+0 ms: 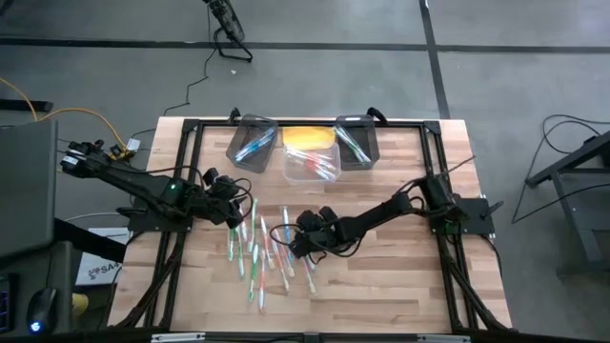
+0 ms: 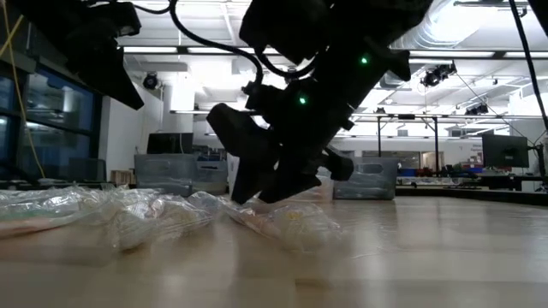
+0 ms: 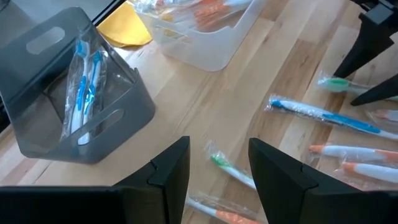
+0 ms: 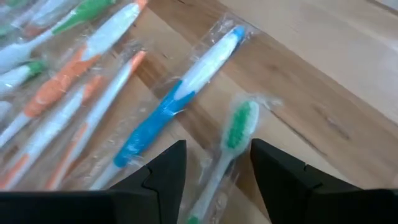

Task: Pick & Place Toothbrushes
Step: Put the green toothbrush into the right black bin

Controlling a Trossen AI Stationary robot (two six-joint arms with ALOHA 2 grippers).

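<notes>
Sorted so far: three bins stand in a row at the table's twelve o'clock edge. The dark left bin (image 1: 252, 143) holds a few blue-handled brushes; the clear middle bin (image 1: 311, 162) holds orange or pink ones, with a yellow sheet (image 1: 310, 137) behind it; the dark right bin (image 1: 355, 142) holds green ones. Each seems only thinly filled.

Left to sort: the loose toothbrushes (image 1: 259, 250), each in a clear wrapper, lie scattered at mid-table toward seven o'clock, between the two arms. By my judgement the greater part of the job remains.

Left gripper (image 3: 218, 165): fingers apart, nothing between them, hovering at the nine o'clock edge of the scatter with a green-handled brush (image 3: 233, 170) beneath the gap.

Right gripper (image 4: 217, 163): fingers apart, empty, low over the three o'clock side of the scatter. A green brush (image 4: 229, 144) lies in line with the gap; a blue brush (image 4: 172, 103) just beside it.

Hard to make out: the exact count in any bin, and the total on the table. From table height the wrappers show only as a pale crinkled heap (image 2: 154, 214), colours unreadable, and the fingertips show only as dark shapes. The overhead view is too coarse to tell whether brushes overlap.
</notes>
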